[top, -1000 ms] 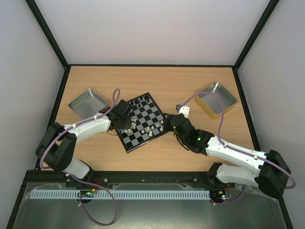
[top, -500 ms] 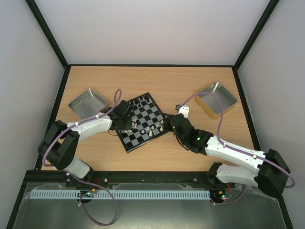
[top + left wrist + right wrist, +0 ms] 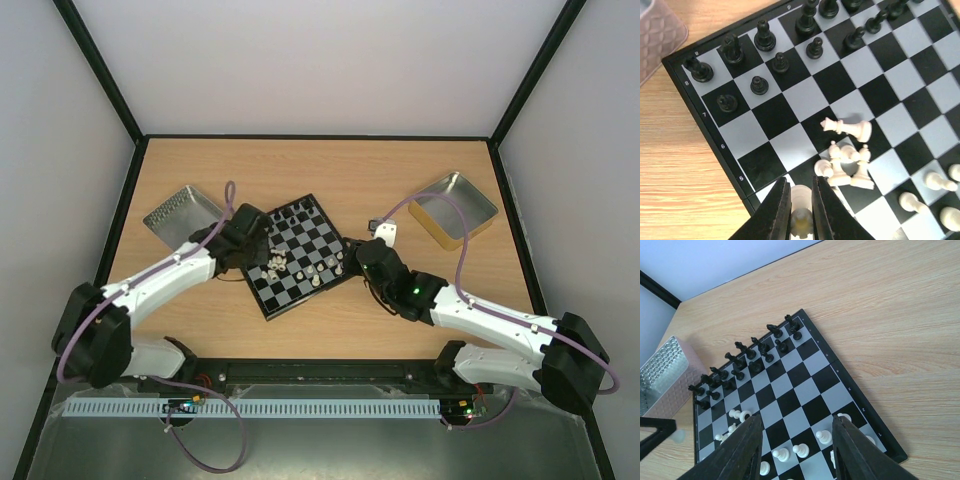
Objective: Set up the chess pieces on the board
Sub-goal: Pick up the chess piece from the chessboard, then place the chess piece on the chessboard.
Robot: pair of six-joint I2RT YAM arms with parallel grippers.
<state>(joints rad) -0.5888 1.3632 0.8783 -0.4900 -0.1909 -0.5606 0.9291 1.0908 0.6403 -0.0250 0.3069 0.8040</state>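
The board (image 3: 300,285) lies tilted at the table's middle. In the left wrist view my left gripper (image 3: 801,202) hangs over the board's (image 3: 790,145) edge near row 5, shut on a cream-white chess piece (image 3: 801,200). Just beyond it lie a small heap of white pieces (image 3: 847,167) and one toppled white piece (image 3: 852,128). Black pieces (image 3: 760,85) stand in two rows at the far side. My right gripper (image 3: 800,440) stands open above the board's (image 3: 800,375) right corner, where white pawns (image 3: 824,436) stand; nothing is between its fingers.
A silver tray (image 3: 185,212) sits left of the board, close behind the left gripper (image 3: 260,252). A gold tray (image 3: 453,208) stands at the back right. The right gripper (image 3: 355,262) hovers at the board's right edge. Black frame rails border the table.
The left jaws have closed on a white piece, and the left arm has swung back toward the left. The right arm has stayed still.
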